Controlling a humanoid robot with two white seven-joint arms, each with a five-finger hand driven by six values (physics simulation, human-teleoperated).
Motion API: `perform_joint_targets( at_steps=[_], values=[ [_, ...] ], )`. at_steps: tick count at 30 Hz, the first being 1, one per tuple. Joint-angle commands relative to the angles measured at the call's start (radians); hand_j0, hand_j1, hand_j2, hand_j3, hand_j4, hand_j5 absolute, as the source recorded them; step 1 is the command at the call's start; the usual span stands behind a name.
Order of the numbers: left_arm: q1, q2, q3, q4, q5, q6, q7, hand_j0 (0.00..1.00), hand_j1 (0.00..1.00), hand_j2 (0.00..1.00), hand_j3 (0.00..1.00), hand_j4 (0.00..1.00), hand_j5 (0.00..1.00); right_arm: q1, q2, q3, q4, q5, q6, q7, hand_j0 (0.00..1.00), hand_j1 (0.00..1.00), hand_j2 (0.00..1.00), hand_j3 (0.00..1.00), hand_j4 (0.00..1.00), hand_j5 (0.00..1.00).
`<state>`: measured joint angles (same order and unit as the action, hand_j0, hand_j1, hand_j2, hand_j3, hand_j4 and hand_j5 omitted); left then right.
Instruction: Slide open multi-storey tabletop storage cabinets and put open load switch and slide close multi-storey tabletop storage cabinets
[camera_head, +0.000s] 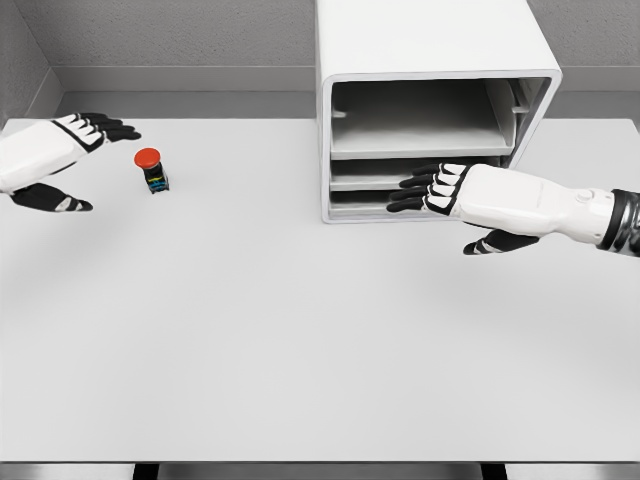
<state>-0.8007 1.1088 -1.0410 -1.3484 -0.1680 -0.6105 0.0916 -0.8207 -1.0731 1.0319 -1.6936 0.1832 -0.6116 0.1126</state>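
2 hands are up over the table (300, 350), and going by the layout the job looks to be at the switch-pickup step, w/ the switch not yet picked up.

Upper left of frame: left hand (62, 150) hovers above the table, fingers spread and relaxed, thumb hanging below, holding nothing. Just right of its fingertips, close but apart, stands the load switch (152, 170) – red mushroom cap on a small dark body, upright on the table.

Upper centre-right: white storage cabinet (435, 110), 3 levels visible in its open front. The top bay looks hollow and deep; the 2 lower trays (380, 183) seem pushed in, tho' hard to be sure.

Right hand (440, 190) reaches in from the right edge, fingers extended and close together, tips at the front of the lower trays; can't tell if touching. It grips nothing.

Next move prob. calls for closing the left hand on the switch. Nothing lies btwn switch and cabinet; the right forearm itself crosses the cabinet front.
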Motion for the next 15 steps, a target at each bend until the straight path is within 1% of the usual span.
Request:
perform_joint_targets(
  at_steps=[1,3,4,5,7,8,9,12,15],
  values=[
    [0.000,-0.036,-0.011,0.002,0.067,0.000,-0.081,1.00,1.00,1.00,1.00,1.00,1.00,0.000,-0.001,-0.001,0.000,-0.007,0.001,-0.001,1.00,1.00,1.00,1.00,1.00,1.00],
    [-0.014,-0.053,-0.010,0.000,0.067,0.000,-0.116,1.00,1.00,1.00,1.00,1.00,1.00,0.000,0.001,-0.001,0.002,-0.008,0.001,-0.019,1.00,1.00,1.00,1.00,1.00,1.00],
    [-0.029,-0.059,-0.010,0.003,0.068,0.000,-0.145,1.00,1.00,1.00,1.00,1.00,1.00,-0.002,0.007,-0.004,0.003,-0.013,0.001,-0.070,1.00,1.00,1.00,1.00,1.00,1.00],
    [-0.031,-0.073,-0.010,0.009,0.071,0.000,-0.158,1.00,1.00,1.00,1.00,1.00,1.00,-0.002,0.007,-0.012,0.006,-0.013,0.001,-0.076,1.00,1.00,1.00,1.00,1.00,1.00],
    [-0.054,-0.093,-0.008,0.032,0.068,0.000,-0.240,1.00,1.00,1.00,1.00,1.00,1.00,-0.003,0.002,-0.007,0.009,-0.013,0.001,-0.070,1.00,1.00,1.00,1.00,1.00,1.00],
    [-0.060,-0.124,-0.001,0.058,0.067,0.000,-0.300,1.00,1.00,1.00,1.00,1.00,1.00,-0.009,-0.002,-0.004,0.011,-0.013,0.001,-0.076,1.00,1.00,1.00,1.00,1.00,1.00],
    [-0.074,-0.133,-0.001,0.060,0.065,0.000,-0.317,1.00,1.00,1.00,1.00,1.00,1.00,-0.011,0.001,-0.001,0.011,-0.014,0.001,-0.074,1.00,1.00,1.00,1.00,1.00,1.00],
    [-0.095,-0.133,-0.002,0.066,0.061,0.000,-0.319,1.00,1.00,1.00,1.00,1.00,1.00,-0.018,0.007,0.016,0.018,-0.018,0.001,-0.065,1.00,1.00,1.00,1.00,1.00,1.00],
    [-0.118,-0.135,0.003,0.066,0.067,0.000,-0.323,1.00,1.00,1.00,1.00,1.00,1.00,-0.041,0.019,0.030,0.017,-0.019,0.001,-0.059,1.00,1.00,1.00,1.00,1.00,1.00]
  ],
)
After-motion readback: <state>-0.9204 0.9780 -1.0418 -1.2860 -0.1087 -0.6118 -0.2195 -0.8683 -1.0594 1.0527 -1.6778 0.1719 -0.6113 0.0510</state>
